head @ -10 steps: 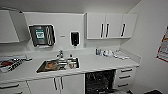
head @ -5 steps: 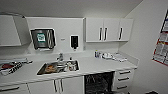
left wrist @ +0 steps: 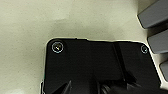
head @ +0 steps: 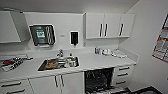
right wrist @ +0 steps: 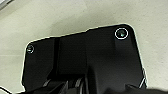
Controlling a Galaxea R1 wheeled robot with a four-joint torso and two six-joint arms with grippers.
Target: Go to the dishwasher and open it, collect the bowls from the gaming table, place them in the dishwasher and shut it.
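The dishwasher (head: 98,79) stands open under the white counter, right of the sink. Its dark inside shows wire racks, and its door (head: 110,90) hangs down at the lower edge of the head view. The bowls and the gaming table are out of view. In the left wrist view the arm's dark plate (left wrist: 100,67) hangs over pale speckled floor. The right wrist view likewise has its dark plate (right wrist: 82,62) above the same pale floor. I cannot make out fingers in either wrist view.
A steel sink (head: 58,63) with dishes in it sits in the counter (head: 100,62). A dish rack (head: 11,63) is at the left and cups (head: 107,51) at the right. Drawers (head: 122,74) stand right of the dishwasher. The right wall carries a poster (head: 161,47). Grey shapes (left wrist: 155,27) edge the left wrist view.
The whole head picture has bobbed slightly, so the camera moved a little. Nothing in the kitchen has visibly changed.
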